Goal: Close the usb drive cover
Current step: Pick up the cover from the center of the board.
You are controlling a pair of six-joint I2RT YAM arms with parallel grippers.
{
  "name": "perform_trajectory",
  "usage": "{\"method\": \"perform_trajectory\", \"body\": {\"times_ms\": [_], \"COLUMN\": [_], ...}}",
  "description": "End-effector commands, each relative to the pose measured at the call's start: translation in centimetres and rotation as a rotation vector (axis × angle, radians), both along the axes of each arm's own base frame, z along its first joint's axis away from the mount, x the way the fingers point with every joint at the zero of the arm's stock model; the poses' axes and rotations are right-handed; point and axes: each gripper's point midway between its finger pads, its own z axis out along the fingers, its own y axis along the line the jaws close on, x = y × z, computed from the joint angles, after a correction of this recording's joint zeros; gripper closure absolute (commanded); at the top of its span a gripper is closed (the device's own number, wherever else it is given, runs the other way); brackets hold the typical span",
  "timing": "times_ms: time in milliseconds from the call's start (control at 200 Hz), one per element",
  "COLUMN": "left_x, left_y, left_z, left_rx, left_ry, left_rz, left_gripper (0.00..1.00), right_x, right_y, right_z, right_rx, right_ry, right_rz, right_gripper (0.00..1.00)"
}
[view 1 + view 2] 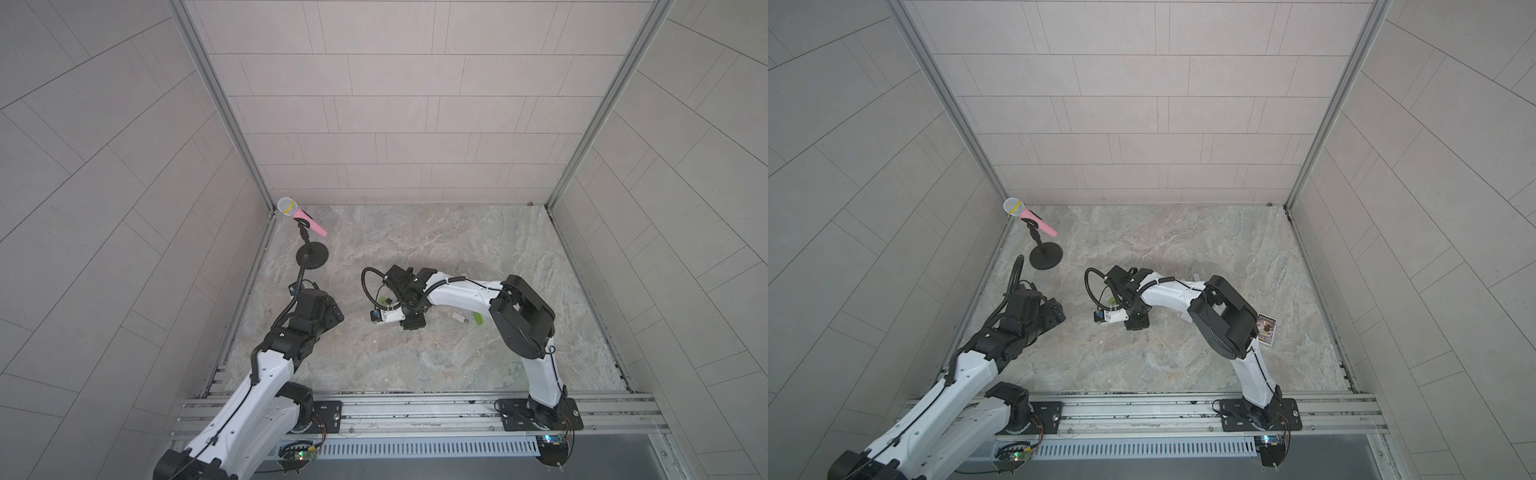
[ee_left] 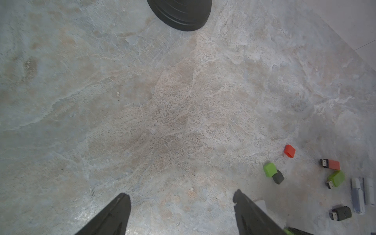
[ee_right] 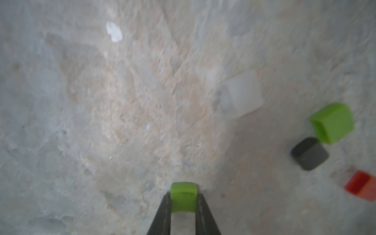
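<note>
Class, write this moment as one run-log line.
right gripper: shut on green cap | left gripper: open, empty | green drive: uncapped

The bench (image 1: 415, 361), surfaced in a mottled grey and tan stone pattern, is enclosed on the far, left and right sides by walls (image 1: 395, 104) clad in pale grey rectangular tiles. The far corners are framed by aluminium posts (image 1: 217, 95). The near edge is bordered by aluminium rails (image 1: 415, 409) and a slotted grille (image 1: 415, 449), and the whole is evenly lit.
</note>
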Motion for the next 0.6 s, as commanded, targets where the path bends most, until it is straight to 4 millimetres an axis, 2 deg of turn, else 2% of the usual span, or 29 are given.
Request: {"method": "perform_trajectory", "body": {"times_ms": [0, 185, 395, 425, 595], "left_x": [0.5, 0.7, 0.7, 0.7, 0.7], "left_y": [-0.3, -1.0, -1.3, -1.4, -1.6], "left_z": [0.9, 1.0, 0.9, 1.6, 1.7], "left_rx": [-0.025, -0.051, -0.064, -0.074, -0.083], "left_ry": [-0.037, -0.045, -0.043, -0.072, -0.078], "left_rz": [-0.005, -0.031, -0.046, -0.052, -0.061], "left_gripper": [0.13, 0.13, 0.13, 0.13, 0.13], "right_x": [-1.7, -2.5, -3.1, -3.2, -3.0], "right_y": [-2.2, -4.5, -4.9, -5.0, -5.7], "right_z": [0.0, -0.9, -1.9, -2.0, -2.2], "right_rx": [-0.038, -0.089, -0.099, -0.102, -0.11], "right_ry": [0.01, -0.003, 0.023, 0.023, 0.008], "right_rz": [-0.031, -0.038, -0.065, -0.067, -0.09], "right_gripper": [0.82, 0.8, 0.75, 0.75, 0.73]}}
